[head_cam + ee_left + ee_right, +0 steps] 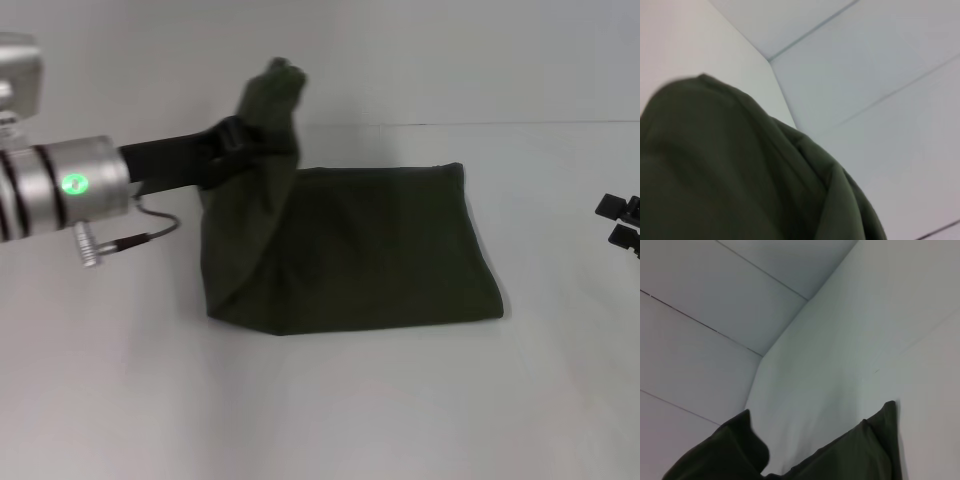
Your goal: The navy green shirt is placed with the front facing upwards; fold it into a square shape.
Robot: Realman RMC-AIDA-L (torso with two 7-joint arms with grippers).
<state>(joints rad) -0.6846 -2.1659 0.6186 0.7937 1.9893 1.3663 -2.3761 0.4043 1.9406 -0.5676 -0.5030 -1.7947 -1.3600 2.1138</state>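
While my left claw (262,125) clamps the navy green shirt (380,250) at ten o'clock, cloth hides its fingers; my right claw (622,222) sits cut off at three o'clock, state unclear.

White table (330,400), pale wall (450,60) behind it; faint panel seams on wall

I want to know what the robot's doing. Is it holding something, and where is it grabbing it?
The left tool holds the navy green shirt by its lifted left far corner. The right tool holds nothing.
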